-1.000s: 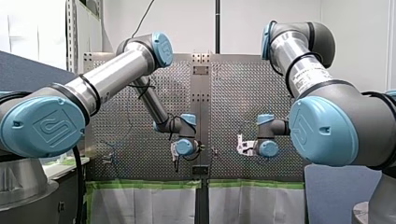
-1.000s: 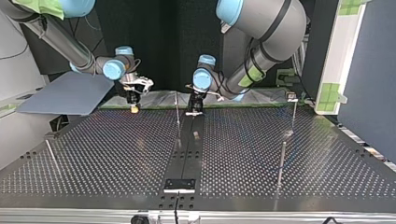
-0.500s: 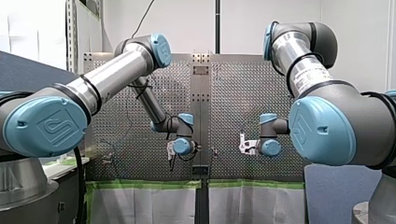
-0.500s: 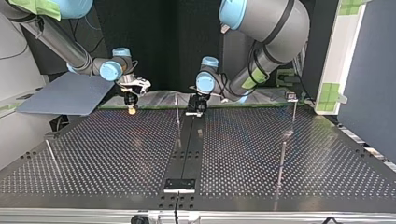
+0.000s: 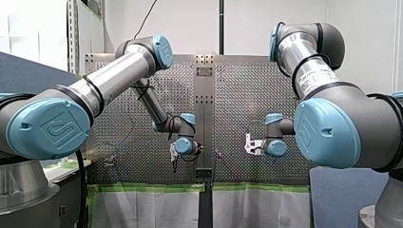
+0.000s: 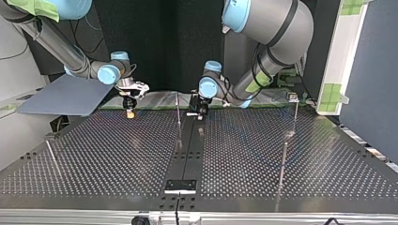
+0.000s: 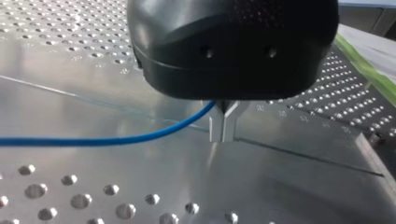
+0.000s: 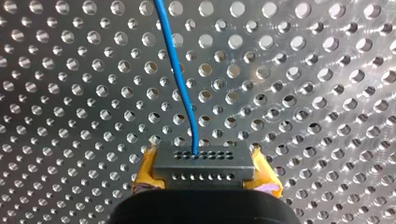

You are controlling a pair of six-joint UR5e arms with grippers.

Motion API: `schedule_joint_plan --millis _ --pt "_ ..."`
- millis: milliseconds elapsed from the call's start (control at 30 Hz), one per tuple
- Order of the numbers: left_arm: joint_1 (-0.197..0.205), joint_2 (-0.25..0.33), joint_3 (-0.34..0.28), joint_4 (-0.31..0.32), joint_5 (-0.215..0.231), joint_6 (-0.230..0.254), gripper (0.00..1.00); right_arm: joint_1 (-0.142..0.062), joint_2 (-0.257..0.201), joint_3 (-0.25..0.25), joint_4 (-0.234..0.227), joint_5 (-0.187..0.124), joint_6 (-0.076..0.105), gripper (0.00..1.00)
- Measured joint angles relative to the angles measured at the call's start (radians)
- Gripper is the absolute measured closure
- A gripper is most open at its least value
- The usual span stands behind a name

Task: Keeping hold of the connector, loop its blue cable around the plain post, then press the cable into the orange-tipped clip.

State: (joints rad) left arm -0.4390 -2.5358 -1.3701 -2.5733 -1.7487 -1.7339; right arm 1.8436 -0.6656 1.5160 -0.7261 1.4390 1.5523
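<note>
Drawing apart over the last second, the two arms spread along the far side of the table (image 6: 117, 154): in the top view the right arm (image 6: 61, 44) carries its gripper (image 6: 128, 110) toward the view's left, and the left arm (image 6: 267, 56) eases its gripper (image 6: 199, 112) slightly the other way. That looks to me like slack being taken out of the cable before any looping; a thin post (image 6: 179, 115) stands between the two grippers, and nothing is wrapped around it yet. Which post is the plain one, I cannot tell. The connector (image 8: 203, 161), a small grey block with two rows of pinholes, sits clamped between the right gripper's yellow pads (image 8: 145, 175), close over the table. The cable (image 8: 175, 70), thin and blue, leaves its upper row and curves gently ahead. At the left gripper, the metal fingers (image 7: 217, 128) are closed together with the cable running into the notch at their root, seemingly pinched there.
</note>
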Motion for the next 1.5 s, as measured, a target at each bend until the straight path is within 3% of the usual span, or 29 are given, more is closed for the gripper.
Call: schedule_joint_plan --millis 167,200,233,267,433,467,500,533,600,833,1033,1333,1500 --pt "0.004 0.000 0.000 -0.001 0.001 -0.001 1.00 -0.003 0.000 -0.003 0.001 0.000 0.000 1.00" --pt "0.004 0.001 0.000 -0.002 0.002 0.002 0.88 -0.003 0.000 -0.004 0.001 0.000 0.000 1.00" --pt "0.003 0.001 0.000 -0.004 0.001 0.005 0.88 -0.003 0.000 -0.004 0.001 0.000 0.000 1.00" --pt "0.002 0.001 -0.001 -0.007 0.000 0.011 0.79 -0.002 0.000 -0.004 0.001 0.000 0.000 1.00" --pt "-0.005 0.002 -0.001 -0.045 -0.029 0.052 0.79 -0.002 0.001 -0.004 0.002 -0.001 0.000 1.00" --pt "-0.005 0.002 -0.001 -0.053 -0.033 0.060 0.51 -0.002 0.001 -0.004 0.003 -0.001 0.000 1.00" --pt "-0.006 0.002 -0.001 -0.064 -0.038 0.069 0.42 -0.002 0.002 -0.004 0.003 -0.001 0.000 1.00" --pt "-0.007 0.002 -0.001 -0.071 -0.040 0.075 0.42 -0.001 0.002 -0.004 0.003 -0.001 0.000 1.00" --pt "-0.007 0.002 -0.002 -0.090 -0.036 0.092 0.00 0.000 0.002 -0.004 0.004 -0.002 0.000 1.00" --pt "-0.018 0.002 -0.004 -0.160 0.010 0.159 0.00 0.001 0.002 -0.004 0.014 -0.003 0.000 1.00" --pt "-0.057 0.014 -0.034 -0.202 0.059 0.202 0.00 0.001 0.003 -0.004 0.022 -0.003 -0.001 1.00" --pt "-0.069 0.091 -0.119 -0.133 0.130 0.198 0.00 0.007 0.003 -0.004 0.031 -0.007 -0.003 1.00" --pt "-0.071 0.142 -0.170 -0.082 0.153 0.165 0.00 0.009 0.003 -0.004 0.047 -0.011 -0.005 1.00"
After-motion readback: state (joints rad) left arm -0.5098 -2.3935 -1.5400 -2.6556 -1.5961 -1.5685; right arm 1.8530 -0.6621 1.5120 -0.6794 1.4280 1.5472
